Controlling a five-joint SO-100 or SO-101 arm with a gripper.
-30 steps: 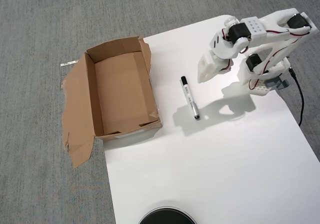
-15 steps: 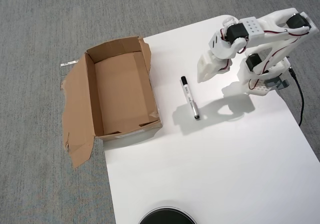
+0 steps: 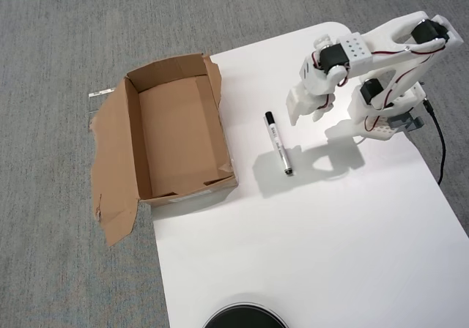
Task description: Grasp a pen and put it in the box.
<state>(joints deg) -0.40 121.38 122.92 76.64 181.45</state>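
Overhead view, going left to right: the box [image 3: 179,141] sits at centre left, on the white desk [image 3: 308,247], its left flap out over the grey carpet. Just right of it lies the pen [image 3: 278,143], black cap up-frame, loose on the desk. Right again, near the pen's cap end, hang the arm's fingers [image 3: 293,112], holding nothing. How wide they stand I cannot tell from above. I'd worry they nudge the round pen and it rolls away before they close.

Print on the pen [image 3: 278,143] too small to read, claw [image 3: 295,113] jaw gap unclear, dark round object [image 3: 244,317] cut by bottom edge
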